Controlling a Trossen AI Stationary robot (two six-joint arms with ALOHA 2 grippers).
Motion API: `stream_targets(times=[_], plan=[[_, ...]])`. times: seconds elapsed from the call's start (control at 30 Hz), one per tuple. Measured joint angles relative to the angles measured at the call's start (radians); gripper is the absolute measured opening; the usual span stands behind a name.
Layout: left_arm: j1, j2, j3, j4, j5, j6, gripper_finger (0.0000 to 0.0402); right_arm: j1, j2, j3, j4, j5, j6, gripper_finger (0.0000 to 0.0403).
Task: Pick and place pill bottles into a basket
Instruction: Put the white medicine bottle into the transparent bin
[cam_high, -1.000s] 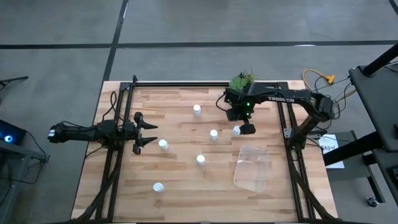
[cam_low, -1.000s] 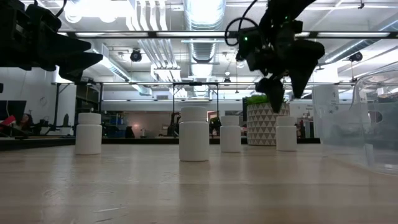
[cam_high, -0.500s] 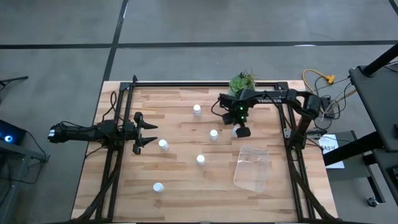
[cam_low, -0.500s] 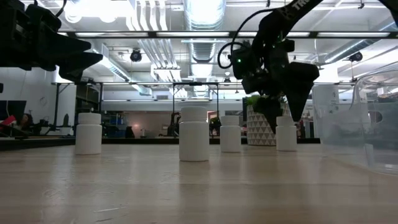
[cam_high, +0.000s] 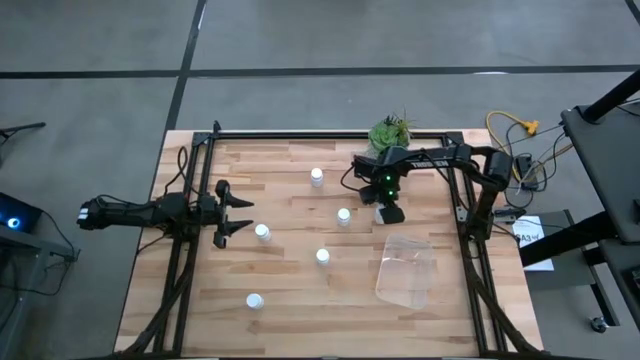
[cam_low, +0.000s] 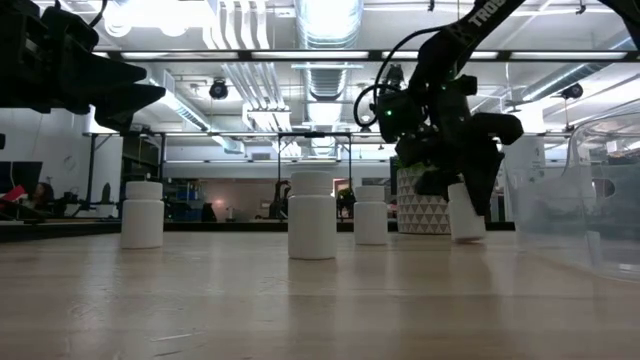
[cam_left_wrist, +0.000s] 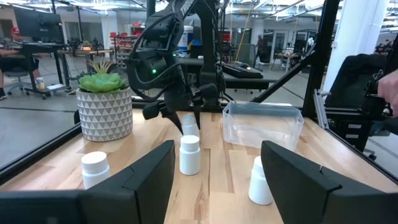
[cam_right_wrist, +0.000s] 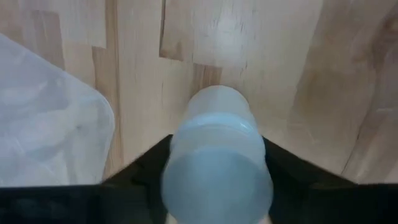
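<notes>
The right claw (cam_high: 388, 212) is positioned right of centre in the high view, lowered over one pill bottle (cam_right_wrist: 216, 163). In the right wrist view the bottle is seen seated between the two dark fingers (cam_right_wrist: 297, 177), one on each flank, cap toward the camera. In the low view this bottle (cam_low: 465, 212) is shown tipped slightly off vertical, with its base at the surface (cam_low: 300, 300). The claw is judged to be pinching the bottle.

The basket (cam_high: 405, 269) is located just below the right claw in the high view, at lower right of centre, near but not touching it. The coming move is therefore judged to be a short carry toward the bottom of that frame, with the bottle's long axis kept roughly upright.

The left claw (cam_high: 236, 209) is held spread at the left of the high view, above the surface, with another pill bottle (cam_high: 262, 232) just beside it. It is well apart from the basket; the right arm is the nearer.
</notes>
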Motion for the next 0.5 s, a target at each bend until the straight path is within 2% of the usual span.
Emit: stream_targets(times=[0.33, 0.5], plan=[[0.000, 0.000, 0.000, 0.000, 0.000, 0.000, 0.0222, 0.000, -0.005, 0.036, -0.012, -0.032, 0.009, 0.0156], [0.000, 0.000, 0.000, 0.000, 0.000, 0.000, 0.0222, 0.000, -0.005, 0.107, -0.077, -0.038, 0.010, 0.0156]])
